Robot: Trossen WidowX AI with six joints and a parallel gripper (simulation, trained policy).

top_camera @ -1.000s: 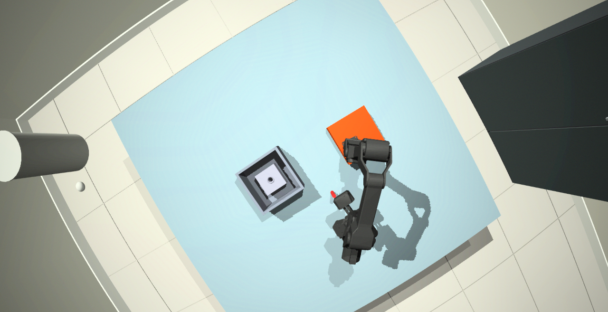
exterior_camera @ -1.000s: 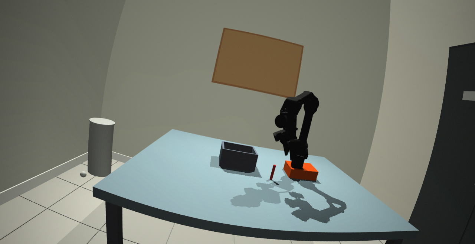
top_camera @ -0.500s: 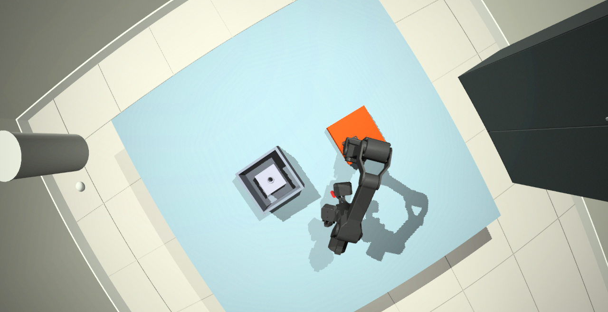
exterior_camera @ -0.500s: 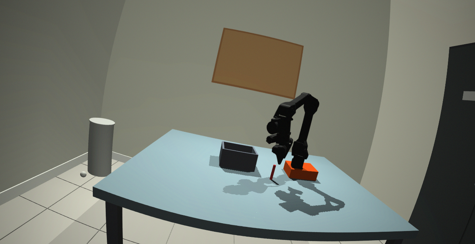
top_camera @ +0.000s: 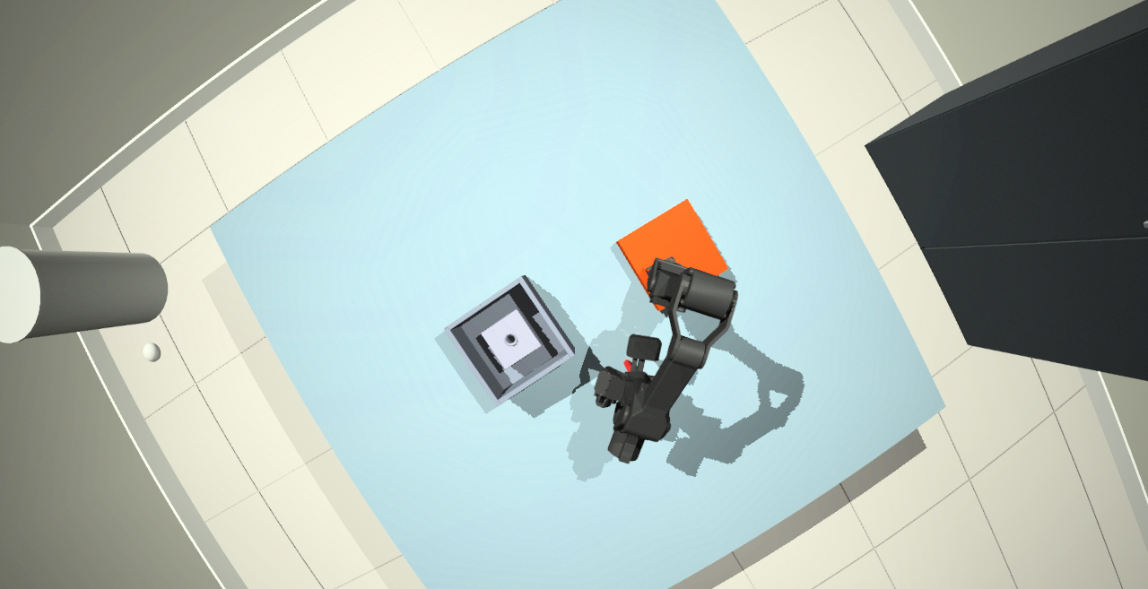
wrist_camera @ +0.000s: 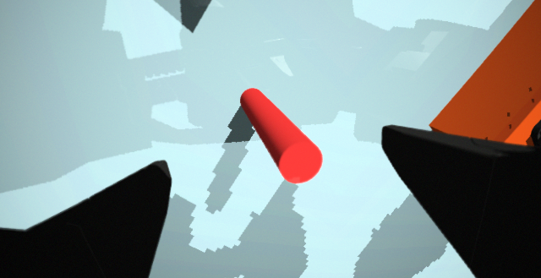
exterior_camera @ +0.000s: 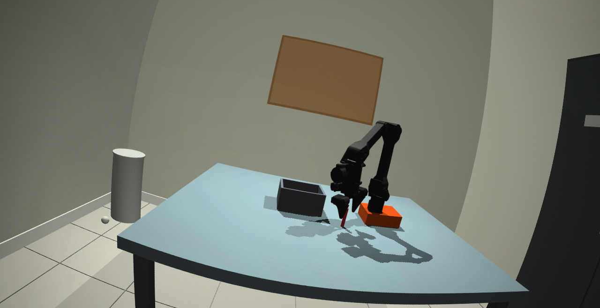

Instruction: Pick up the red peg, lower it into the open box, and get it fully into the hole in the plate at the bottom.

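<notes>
The red peg (top_camera: 628,365) (exterior_camera: 343,219) (wrist_camera: 279,136) stands upright on the table, outside the box. My gripper (top_camera: 630,367) (exterior_camera: 348,214) (wrist_camera: 277,153) is open around it. In the wrist view the peg shows between the two black fingers, with a wide gap on each side and its top end toward the camera. The exterior view shows the near finger hiding part of the peg. The open grey box (top_camera: 533,379) (exterior_camera: 300,203) stands left of the gripper. The white plate (top_camera: 526,331) lies at its bottom, and its hole (top_camera: 511,339) is empty.
The orange base block (top_camera: 678,232) (exterior_camera: 381,218) (wrist_camera: 486,96) under the arm stands close to the gripper, on the side away from the box. The blue table (top_camera: 385,264) (exterior_camera: 201,222) bears everything. The box walls rise well above the plate.
</notes>
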